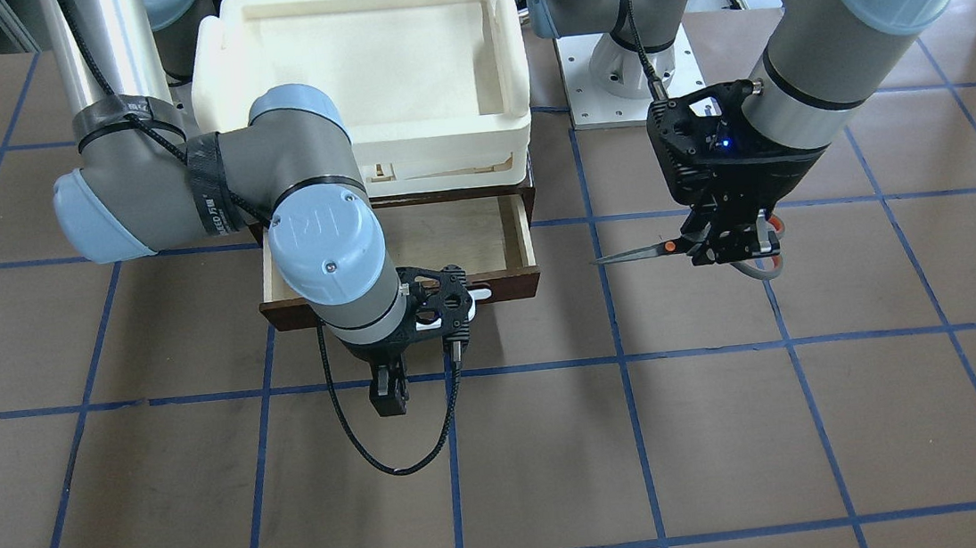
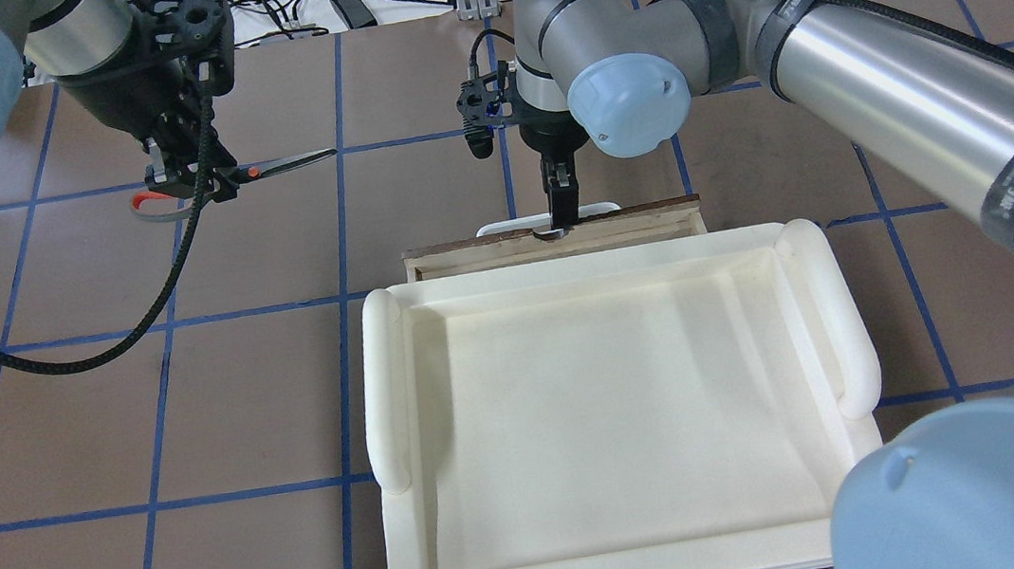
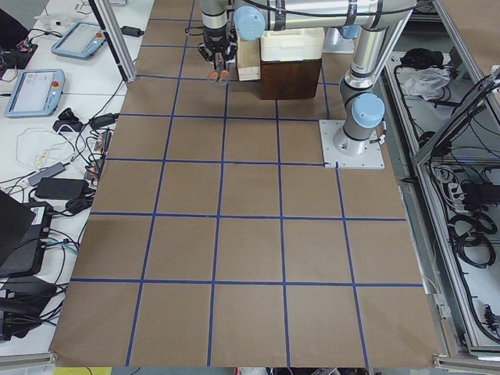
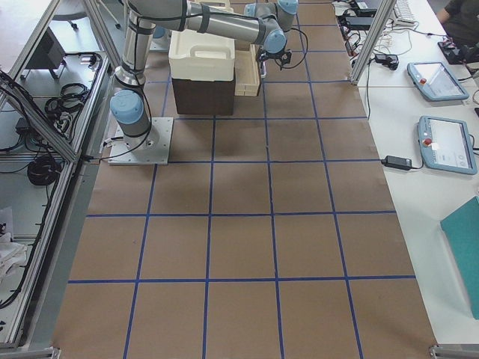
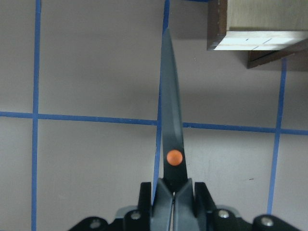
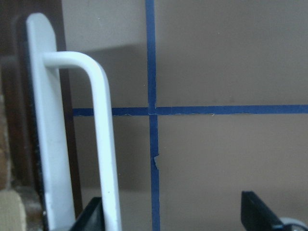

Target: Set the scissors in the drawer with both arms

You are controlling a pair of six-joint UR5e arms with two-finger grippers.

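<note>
My left gripper (image 1: 731,242) (image 2: 189,177) is shut on the scissors (image 1: 642,250) (image 2: 288,163) near their orange pivot and holds them level above the table, blades toward the drawer. In the left wrist view the dark blades (image 5: 171,115) point past the drawer, to the left of its corner (image 5: 250,41). The dark brown drawer (image 1: 502,230) (image 2: 642,216) is pulled out, its pale inside bare. My right gripper (image 1: 389,400) (image 2: 560,221) (image 6: 175,214) is open in front of the white loop handle (image 1: 478,295) (image 6: 103,120), which lies beside one finger (image 6: 91,216).
A cream-white tray (image 1: 359,139) (image 2: 385,384) sits on the cabinet above the drawer. The left arm's base plate (image 1: 614,92) stands beside the cabinet. A black cable (image 1: 399,466) loops down from my right wrist. The brown table has a blue tape grid.
</note>
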